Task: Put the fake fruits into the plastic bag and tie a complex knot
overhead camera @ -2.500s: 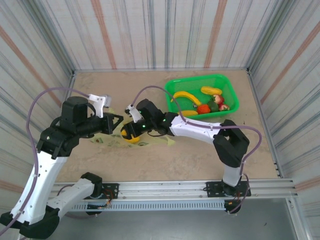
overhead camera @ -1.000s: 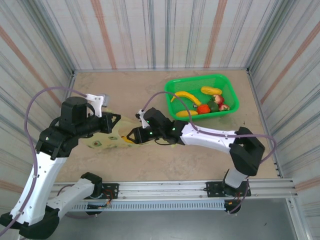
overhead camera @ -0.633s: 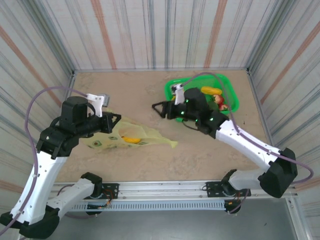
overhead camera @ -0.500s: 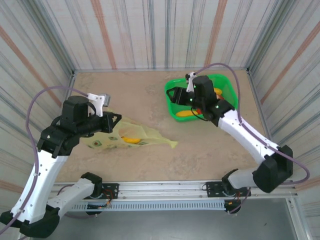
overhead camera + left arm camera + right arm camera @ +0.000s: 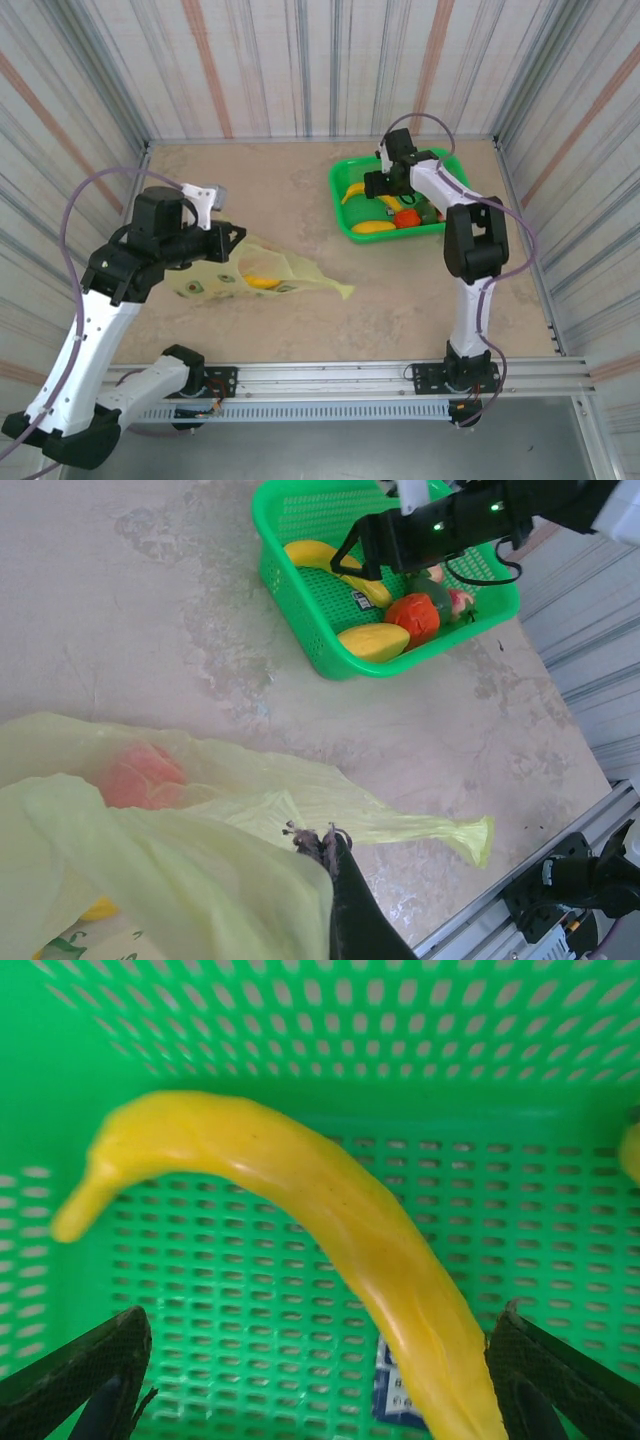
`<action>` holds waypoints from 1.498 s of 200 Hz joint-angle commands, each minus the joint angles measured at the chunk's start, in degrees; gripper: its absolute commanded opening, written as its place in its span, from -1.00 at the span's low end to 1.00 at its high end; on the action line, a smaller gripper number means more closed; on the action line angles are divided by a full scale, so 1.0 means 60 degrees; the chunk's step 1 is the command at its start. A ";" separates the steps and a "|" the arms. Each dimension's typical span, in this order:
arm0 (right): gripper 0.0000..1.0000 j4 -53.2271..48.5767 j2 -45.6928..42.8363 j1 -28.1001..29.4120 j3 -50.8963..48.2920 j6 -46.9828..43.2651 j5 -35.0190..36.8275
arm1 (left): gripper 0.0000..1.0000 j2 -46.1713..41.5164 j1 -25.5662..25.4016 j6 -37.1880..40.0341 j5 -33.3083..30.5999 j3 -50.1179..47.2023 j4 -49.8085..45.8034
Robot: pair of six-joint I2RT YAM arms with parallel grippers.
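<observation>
Now glossy curved banana [image 5: 330, 1230] in basket [image 5: 300, 1020]; left hand [image 5: 330, 845] pinching translucent bag [image 5: 190, 880].

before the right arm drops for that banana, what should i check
1. Right end effector open: ok, jaws spread wide.
2. Banana centred between the jaws: not ok, its thick end runs close to one finger.
3. Banana free to lift: ok, nothing lies on it in the basket.
4. Gap down to the banana: cannot tell.
5. Left end effector gripping the bag: ok, shut on the raised rim.
6. Bag mouth wide enough for a drop: cannot tell.
</observation>
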 commanded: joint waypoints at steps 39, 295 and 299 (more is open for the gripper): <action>0.67 -0.1001 0.1431 -0.0167 0.1391 -0.0740 0.0117 | -1.00 0.0298 -0.0015 0.0291 0.0201 0.0276 0.0164; -0.37 0.2869 -0.6352 0.2103 -0.3739 -0.0800 0.1558 | -1.00 -0.0218 0.0124 -0.0120 0.0043 0.0279 0.0184; -0.37 0.2796 -0.6560 0.2354 -0.3857 -0.0793 0.1666 | -1.00 -0.0247 0.0124 -0.0122 0.0043 0.0275 0.0186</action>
